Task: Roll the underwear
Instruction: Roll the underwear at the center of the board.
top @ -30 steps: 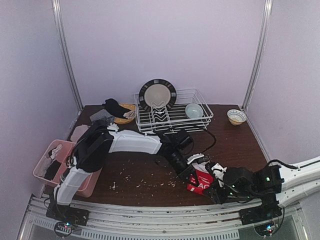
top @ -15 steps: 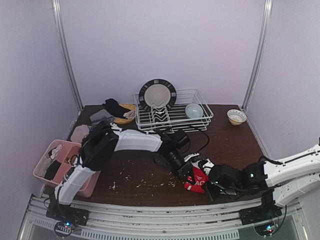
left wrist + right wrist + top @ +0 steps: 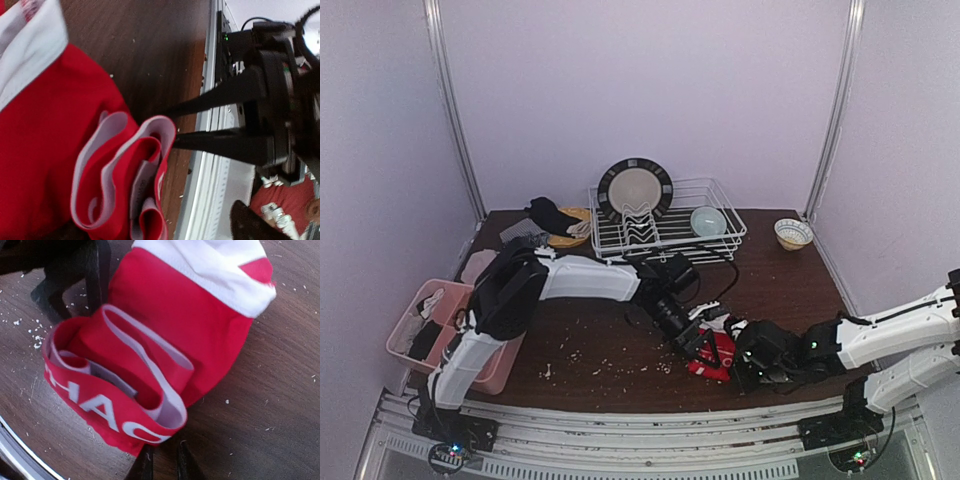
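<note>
Red underwear with a red waistband lies loosely rolled on the dark table near its front edge. The right wrist view shows its looped band with white letters. My right gripper is at the roll's near edge, fingers almost together, touching the outer band. In the left wrist view those black fingers meet the roll at its fold. My left gripper stands at the roll's far left side. Its dark fingers are spread apart and hold no cloth.
A pink tray with more cloth pieces stands at the left edge. At the back are a white dish rack with a plate, a small bowl and a black cloth on a yellow plate. Crumbs dot the table.
My right gripper has moved left up to the roll and narrowed at its edge. The left gripper has let go and opened. The cloth has bunched into a tighter roll.
</note>
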Available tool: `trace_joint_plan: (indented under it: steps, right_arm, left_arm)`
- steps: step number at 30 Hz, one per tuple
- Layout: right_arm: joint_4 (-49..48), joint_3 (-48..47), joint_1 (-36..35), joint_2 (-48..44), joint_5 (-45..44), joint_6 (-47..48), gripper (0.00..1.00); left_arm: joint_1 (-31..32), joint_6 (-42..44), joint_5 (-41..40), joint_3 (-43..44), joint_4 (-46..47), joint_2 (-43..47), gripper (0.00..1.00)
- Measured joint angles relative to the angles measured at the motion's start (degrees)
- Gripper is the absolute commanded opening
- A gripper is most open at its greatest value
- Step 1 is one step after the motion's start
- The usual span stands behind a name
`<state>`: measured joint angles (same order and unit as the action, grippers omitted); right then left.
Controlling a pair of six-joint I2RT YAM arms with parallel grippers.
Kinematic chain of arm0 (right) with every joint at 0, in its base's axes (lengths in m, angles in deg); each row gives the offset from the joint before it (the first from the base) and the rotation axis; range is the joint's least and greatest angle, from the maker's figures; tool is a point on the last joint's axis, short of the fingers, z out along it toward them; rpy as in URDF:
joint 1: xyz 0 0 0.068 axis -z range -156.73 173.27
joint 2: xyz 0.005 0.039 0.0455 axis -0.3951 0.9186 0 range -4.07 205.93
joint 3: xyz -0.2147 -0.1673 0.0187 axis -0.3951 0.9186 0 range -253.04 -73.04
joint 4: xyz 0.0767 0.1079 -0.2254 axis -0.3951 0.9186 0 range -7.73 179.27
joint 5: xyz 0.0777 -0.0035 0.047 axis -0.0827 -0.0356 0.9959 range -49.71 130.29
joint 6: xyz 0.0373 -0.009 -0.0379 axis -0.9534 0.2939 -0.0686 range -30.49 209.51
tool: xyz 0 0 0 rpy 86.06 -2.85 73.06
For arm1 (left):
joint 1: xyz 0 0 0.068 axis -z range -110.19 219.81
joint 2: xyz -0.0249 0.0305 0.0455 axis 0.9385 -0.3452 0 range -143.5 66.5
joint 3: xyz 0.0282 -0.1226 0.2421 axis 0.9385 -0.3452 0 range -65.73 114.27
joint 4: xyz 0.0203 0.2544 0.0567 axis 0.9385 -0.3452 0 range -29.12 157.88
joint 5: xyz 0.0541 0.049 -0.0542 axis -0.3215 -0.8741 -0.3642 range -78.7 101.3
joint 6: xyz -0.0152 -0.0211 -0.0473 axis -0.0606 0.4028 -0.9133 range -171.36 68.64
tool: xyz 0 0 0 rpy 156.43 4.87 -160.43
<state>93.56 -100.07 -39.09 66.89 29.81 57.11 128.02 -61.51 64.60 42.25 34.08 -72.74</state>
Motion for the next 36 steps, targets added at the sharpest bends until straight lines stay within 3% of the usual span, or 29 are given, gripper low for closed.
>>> trace_joint_plan:
  steps: [6, 14, 16, 21, 31, 36]
  right_arm:
    - [-0.4, 0.4, 0.4, 0.2, 1.1, -0.9, 0.17]
    - [-0.1, 0.3, -0.2, -3.6, 3.4, -0.7, 0.3]
    - [0.2, 0.0, -0.8, -7.0, 3.5, -0.5, 0.28]
    - [-0.2, -1.1, -2.8, -11.8, 4.5, 1.0, 0.14]
    - [-3.3, -5.5, -2.8, -1.9, 4.9, 3.2, 0.14]
    - [-4.8, -9.3, -1.4, 2.6, 5.1, 4.1, 0.14]
  left_arm:
    - [-0.1, -0.3, -4.7, -4.5, 0.6, 4.6, 0.98]
    - [0.0, -1.0, -9.6, -8.3, 1.4, 7.5, 0.98]
    - [0.0, -1.5, -10.8, -8.3, 1.6, 7.6, 0.98]
    - [-0.1, -2.5, -15.2, -9.7, 2.7, 9.3, 0.98]
    - [-0.9, -4.0, -23.9, -15.0, 4.4, 17.1, 0.98]
    - [-1.9, -7.5, -29.8, -23.9, 7.9, 24.3, 0.98]
